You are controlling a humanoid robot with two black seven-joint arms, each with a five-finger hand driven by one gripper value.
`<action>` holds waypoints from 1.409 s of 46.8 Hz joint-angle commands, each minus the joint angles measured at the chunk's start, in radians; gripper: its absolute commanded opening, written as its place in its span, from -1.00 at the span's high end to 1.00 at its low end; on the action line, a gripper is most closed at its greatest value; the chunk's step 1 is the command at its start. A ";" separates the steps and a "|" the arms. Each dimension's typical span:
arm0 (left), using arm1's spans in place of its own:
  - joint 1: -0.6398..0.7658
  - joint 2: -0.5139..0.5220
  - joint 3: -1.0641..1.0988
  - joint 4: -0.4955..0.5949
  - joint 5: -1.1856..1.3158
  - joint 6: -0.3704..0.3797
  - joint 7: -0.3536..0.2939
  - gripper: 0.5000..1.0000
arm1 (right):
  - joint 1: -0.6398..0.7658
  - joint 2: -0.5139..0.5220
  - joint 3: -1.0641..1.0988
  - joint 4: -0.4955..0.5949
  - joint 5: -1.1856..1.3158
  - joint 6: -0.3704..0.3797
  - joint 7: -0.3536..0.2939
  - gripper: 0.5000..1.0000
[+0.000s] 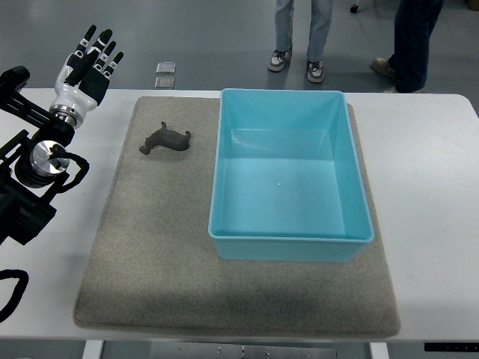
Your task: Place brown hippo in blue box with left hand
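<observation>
A small dark brown hippo [165, 140] lies on the grey mat [150, 262], just left of the blue box. The blue box [288, 244] stands on the mat's right half and holds nothing. My left hand [91, 61] is at the far left corner of the table, to the upper left of the hippo and apart from it. Its fingers are spread and hold nothing. My right arm does not show.
The white table [426, 187] carries the mat. Two people's legs and shoes [298, 63] stand beyond the far edge. Two small square plates [165, 75] lie on the floor behind the table. My left arm's black frame [30, 187] fills the left edge.
</observation>
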 commanded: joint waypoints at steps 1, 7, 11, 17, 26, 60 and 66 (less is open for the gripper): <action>0.000 -0.001 0.000 0.002 -0.001 -0.013 0.000 -0.99 | 0.000 0.000 0.000 0.000 0.000 0.000 0.001 -0.74; -0.002 0.001 0.000 0.005 -0.003 -0.030 0.005 -0.99 | 0.000 0.000 0.000 0.000 0.000 0.000 0.000 -0.74; -0.003 0.001 0.000 0.008 -0.003 -0.030 0.006 -0.99 | 0.000 0.000 0.000 0.000 0.000 0.000 0.000 -0.74; -0.003 0.001 0.000 0.008 -0.001 -0.022 0.006 -0.99 | 0.000 0.000 0.000 0.000 0.000 0.000 0.000 -0.74; -0.003 0.001 -0.002 0.011 -0.003 -0.019 0.006 -0.99 | 0.000 0.000 0.000 0.000 0.000 0.000 0.000 -0.74; -0.046 0.001 0.087 0.180 -0.001 -0.165 0.000 -0.98 | 0.000 0.000 0.000 0.000 0.000 0.000 0.001 -0.74; -0.048 0.001 0.090 0.176 0.000 -0.185 0.000 -0.98 | 0.000 0.000 0.000 0.000 0.000 0.000 0.000 -0.74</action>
